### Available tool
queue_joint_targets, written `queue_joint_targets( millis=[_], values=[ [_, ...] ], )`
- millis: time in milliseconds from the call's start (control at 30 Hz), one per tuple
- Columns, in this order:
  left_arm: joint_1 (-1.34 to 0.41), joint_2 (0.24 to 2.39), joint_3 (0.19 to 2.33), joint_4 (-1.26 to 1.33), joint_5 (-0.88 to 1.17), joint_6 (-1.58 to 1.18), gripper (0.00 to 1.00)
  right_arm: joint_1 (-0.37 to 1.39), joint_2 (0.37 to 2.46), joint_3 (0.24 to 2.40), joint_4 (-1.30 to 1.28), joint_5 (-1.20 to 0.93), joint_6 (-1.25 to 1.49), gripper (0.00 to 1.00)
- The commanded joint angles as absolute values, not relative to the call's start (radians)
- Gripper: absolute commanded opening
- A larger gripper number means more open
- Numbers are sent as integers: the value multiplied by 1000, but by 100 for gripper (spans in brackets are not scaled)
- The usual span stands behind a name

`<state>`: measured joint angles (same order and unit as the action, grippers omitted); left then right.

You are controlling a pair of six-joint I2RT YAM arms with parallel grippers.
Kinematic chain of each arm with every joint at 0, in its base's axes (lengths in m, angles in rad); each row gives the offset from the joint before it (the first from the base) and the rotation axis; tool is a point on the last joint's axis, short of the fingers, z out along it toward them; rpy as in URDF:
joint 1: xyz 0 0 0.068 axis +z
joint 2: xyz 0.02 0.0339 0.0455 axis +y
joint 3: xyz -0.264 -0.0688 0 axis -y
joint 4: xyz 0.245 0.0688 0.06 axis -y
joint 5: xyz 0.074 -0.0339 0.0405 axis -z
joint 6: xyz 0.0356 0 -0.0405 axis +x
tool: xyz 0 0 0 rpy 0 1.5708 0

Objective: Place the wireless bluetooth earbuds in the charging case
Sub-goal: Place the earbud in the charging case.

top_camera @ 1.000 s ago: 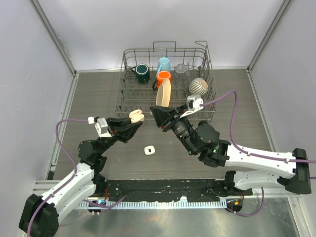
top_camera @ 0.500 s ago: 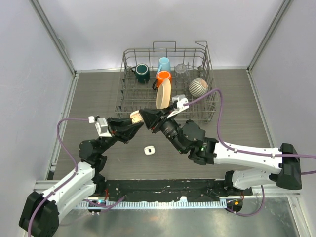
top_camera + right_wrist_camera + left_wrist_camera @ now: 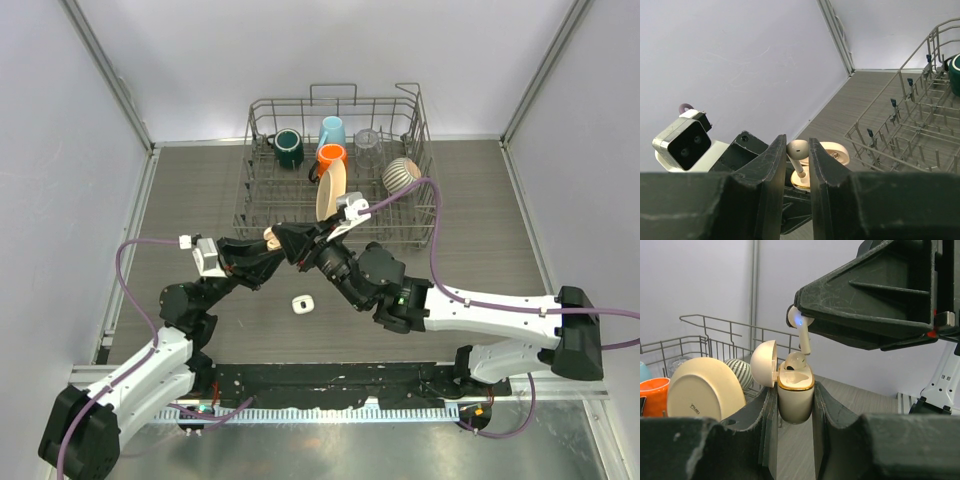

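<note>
Right fingers (image 3: 771, 172) pinch an earbud (image 3: 797, 149) just above the open case (image 3: 795, 401) gripped by left fingers (image 3: 766, 421).

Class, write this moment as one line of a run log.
left claw: shut on open case | right claw: shut on earbud | earbud: stem down, above case, not yet seated

Dish rack (image 3: 330, 100), white item (image 3: 303, 303) on table (image 3: 200, 190)

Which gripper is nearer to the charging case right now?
Left. The left gripper is shut on the charging case, holding it upright and open. The right gripper hangs just above it, pinching an earbud whose stem points down at the case, not yet seated.
</note>
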<state>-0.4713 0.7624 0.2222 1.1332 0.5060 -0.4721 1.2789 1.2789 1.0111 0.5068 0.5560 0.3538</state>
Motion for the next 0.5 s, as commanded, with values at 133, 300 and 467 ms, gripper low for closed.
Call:
queue_joint_targets(
  millis=[133, 300, 467],
  values=[
    [-476, 767, 258, 1209, 494, -477, 0, 1290, 1284, 1035, 532, 557, 373, 1],
    [-476, 767, 259, 1213, 491, -479, 0, 1290, 1292, 1037, 522, 558, 373, 1],
    [-476, 765, 261, 1213, 494, -477, 0, 1290, 1302, 1035, 514, 561, 374, 1]
  ],
)
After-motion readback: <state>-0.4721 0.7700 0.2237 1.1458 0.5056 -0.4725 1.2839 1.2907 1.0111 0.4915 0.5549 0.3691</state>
